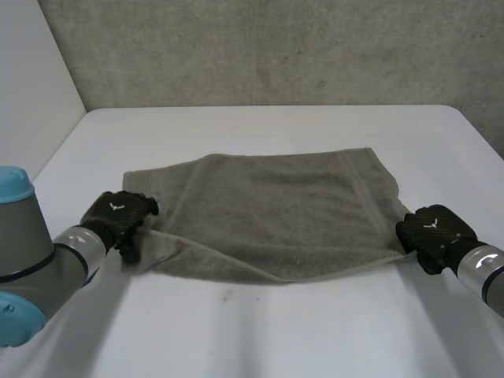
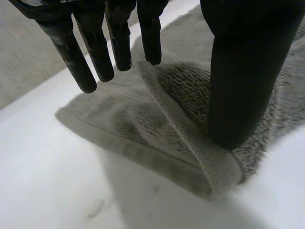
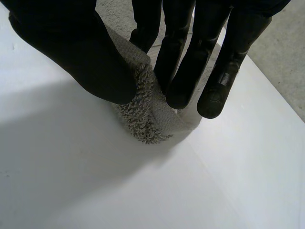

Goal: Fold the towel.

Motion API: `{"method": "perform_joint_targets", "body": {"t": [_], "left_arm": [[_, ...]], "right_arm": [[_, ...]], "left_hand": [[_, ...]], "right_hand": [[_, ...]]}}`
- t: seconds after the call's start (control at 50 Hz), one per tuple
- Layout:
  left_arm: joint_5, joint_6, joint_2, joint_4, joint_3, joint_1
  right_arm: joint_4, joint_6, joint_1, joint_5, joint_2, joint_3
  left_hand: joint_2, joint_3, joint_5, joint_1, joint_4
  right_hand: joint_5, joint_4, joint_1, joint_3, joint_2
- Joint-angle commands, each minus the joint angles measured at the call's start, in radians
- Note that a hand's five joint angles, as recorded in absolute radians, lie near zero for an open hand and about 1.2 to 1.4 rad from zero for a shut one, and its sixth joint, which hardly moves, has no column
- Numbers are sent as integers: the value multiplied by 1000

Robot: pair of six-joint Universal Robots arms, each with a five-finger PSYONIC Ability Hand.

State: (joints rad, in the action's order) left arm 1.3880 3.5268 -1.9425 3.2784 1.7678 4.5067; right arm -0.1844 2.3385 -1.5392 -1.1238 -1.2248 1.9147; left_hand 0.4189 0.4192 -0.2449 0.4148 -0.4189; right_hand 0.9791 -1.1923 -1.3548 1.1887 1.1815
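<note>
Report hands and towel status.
Left hand open, thumb on towel, near corner. Right hand pinching the other near corner. Towel flat, unfolded. Nothing in the way.

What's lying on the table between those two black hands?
The grey towel covers the whole stretch from the left hand to the right hand, as the head view shows.

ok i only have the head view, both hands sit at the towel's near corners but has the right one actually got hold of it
Observer: Yes. In its wrist view the right hand pinches the corner of the towel between thumb and fingers.
Operator: and the left
Observer: Not closed on it. The left hand has its thumb pressed down on the corner, and a raised fold of the towel's edge reaches up to its straight fingers.
</note>
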Motion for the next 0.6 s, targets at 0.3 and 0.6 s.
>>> {"method": "perform_joint_targets", "body": {"t": [0.3,0.6], "left_arm": [[81,6,3,-92,-24,-38],[98,0,388,-92,-33,-78]], "right_arm": [[-3,-28,1,-5,15,-5],[232,125,1,-22,-274,-220]], "left_hand": [[977,977,-977,981,-977],[977,977,-977,981,-977]], "right_hand": [[243,-204,-41,208,215],[243,-204,-41,208,215]]}}
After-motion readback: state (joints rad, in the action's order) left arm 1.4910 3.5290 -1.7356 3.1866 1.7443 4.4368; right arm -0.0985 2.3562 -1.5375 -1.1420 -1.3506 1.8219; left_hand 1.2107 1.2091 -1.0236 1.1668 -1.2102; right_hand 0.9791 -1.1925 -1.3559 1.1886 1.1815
